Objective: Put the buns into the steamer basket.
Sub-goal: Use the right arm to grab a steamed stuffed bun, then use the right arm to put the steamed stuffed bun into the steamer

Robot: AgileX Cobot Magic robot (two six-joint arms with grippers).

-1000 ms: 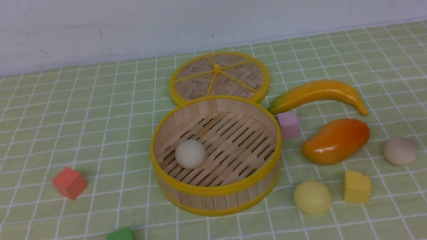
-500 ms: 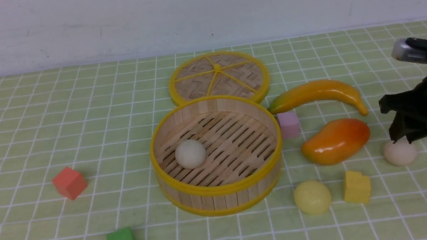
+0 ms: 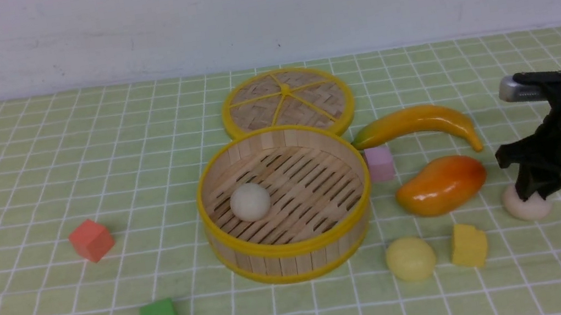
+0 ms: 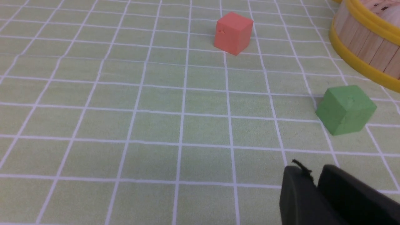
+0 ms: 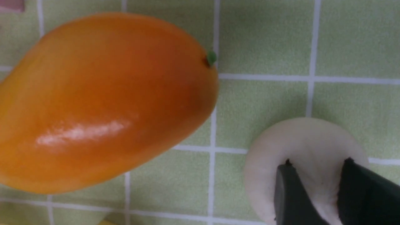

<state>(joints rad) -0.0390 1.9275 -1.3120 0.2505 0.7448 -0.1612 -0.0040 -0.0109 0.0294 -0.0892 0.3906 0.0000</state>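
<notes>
In the front view, I am bringing my right gripper [image 3: 535, 194] down onto the off-white bun [image 3: 530, 210]. That bun is lying at about four o'clock from the steamer basket [image 3: 294, 249], just past the mango [image 3: 441, 184]. A second ago this arm was only edging in from three o'clock, and half a second ago it was hovering above the bun. Now its fingertips are reaching the bun's top. Nothing else has moved. The second off-white bun [image 3: 250, 202] is already sitting on the basket floor towards nine o'clock. The pale yellow bun [image 3: 410, 258] is waiting on the cloth at five o'clock of the basket, beside the yellow cube [image 3: 469, 245]. So I judge one bun done, one being taken and one left.

In the left wrist view, my left gripper [image 4: 314, 173] is held well above bare cloth at a slant, near the green cube [image 4: 345, 109], with the basket wall [image 4: 362, 47] beyond. Its jaws are nearly together and holding nothing. They are not fully shut.

In the right wrist view, my jaws are standing apart with the bun [image 5: 281, 143] showing through the gap and the mango [image 5: 103, 100] close beside it. They are not yet clamping it, and the bun is resting on the cloth.
</notes>
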